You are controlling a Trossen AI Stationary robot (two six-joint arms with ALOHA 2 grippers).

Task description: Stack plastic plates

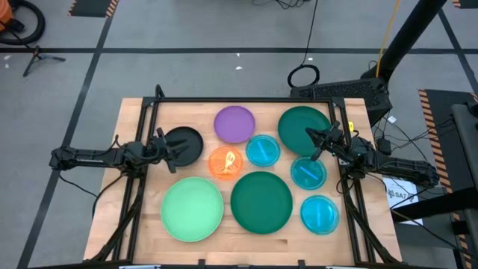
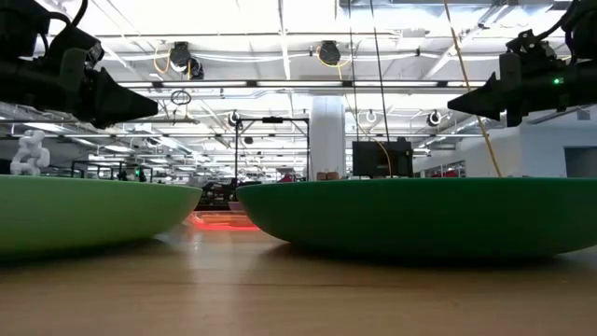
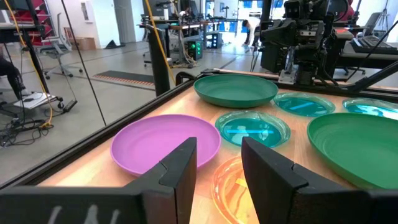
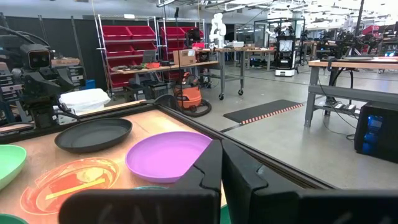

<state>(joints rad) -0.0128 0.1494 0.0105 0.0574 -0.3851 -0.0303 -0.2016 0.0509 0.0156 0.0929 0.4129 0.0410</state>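
We see the left gripper (image 1: 173, 149), fingers spread, above the black plate (image 1: 187, 142) near the table's (image 1: 134, 119) left edge, and the right gripper (image 1: 317, 146), fingers pressed together, over the far dark green plate (image 1: 299, 123), the remaining plates crowding mid-table.

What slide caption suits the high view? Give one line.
Both hands hover over unstacked plastic plates: left hand open, right hand shut.
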